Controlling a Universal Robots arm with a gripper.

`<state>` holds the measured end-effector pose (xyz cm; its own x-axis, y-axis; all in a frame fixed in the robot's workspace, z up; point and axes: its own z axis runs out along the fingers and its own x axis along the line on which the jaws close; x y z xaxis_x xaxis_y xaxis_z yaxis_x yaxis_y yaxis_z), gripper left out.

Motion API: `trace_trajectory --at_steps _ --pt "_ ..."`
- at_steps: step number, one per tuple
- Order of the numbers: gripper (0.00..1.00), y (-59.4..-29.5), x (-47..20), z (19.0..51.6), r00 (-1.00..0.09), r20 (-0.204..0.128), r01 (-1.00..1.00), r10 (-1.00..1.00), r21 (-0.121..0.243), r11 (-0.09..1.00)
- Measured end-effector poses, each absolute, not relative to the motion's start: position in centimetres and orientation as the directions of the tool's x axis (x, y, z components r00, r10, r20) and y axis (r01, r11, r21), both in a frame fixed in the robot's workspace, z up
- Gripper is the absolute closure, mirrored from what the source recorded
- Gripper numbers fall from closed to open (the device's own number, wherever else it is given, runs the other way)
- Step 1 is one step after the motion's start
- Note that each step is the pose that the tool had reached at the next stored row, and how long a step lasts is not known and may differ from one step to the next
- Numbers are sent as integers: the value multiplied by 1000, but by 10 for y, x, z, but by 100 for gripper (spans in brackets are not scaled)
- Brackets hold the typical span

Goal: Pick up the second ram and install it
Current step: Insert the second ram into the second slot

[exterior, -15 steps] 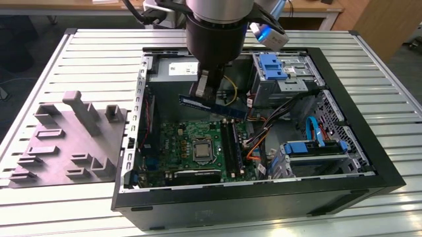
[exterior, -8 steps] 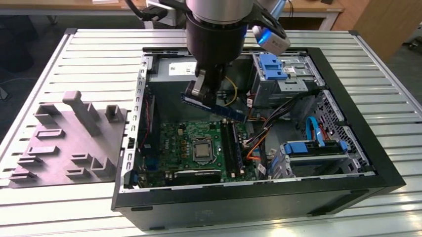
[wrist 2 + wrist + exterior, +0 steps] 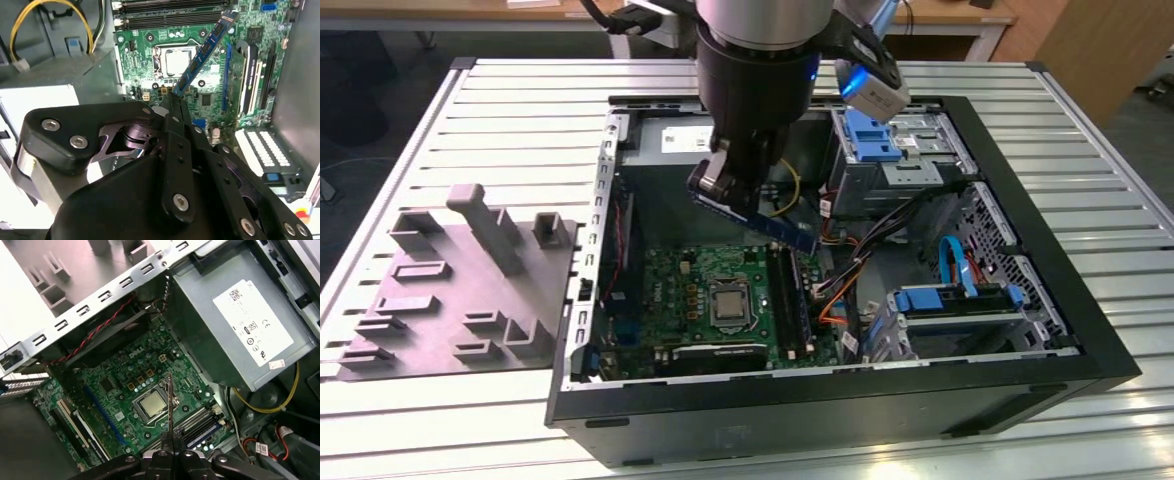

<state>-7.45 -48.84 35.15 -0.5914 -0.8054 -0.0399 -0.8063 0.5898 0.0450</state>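
Slatted surface (image 3: pixel 520 110) | pincer (image 3: pixel 172 100) clamps ram (image 3: pixel 205 47) near its middle, exterior view's centre | I fear tilted entry jamming slots (image 3: pixel 170 20).

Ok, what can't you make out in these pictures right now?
The second ram: chips hidden, edge-on in the first wrist view.
The memory slots: cut off by the second wrist view's edge.
Whether a slot is filled: too small in the exterior view, partly behind the ram.

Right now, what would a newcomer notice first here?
The arm's fingers pinch a blue memory stick near its middle, tilted above the green motherboard inside the open computer case. A grey moulded tray lies on the table at the exterior view's left.
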Motion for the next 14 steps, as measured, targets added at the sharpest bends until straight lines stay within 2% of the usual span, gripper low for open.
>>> trace_trajectory --at_steps 14 --pt "89 -488 -75 351 -752 -40 -659 -658 45 751"
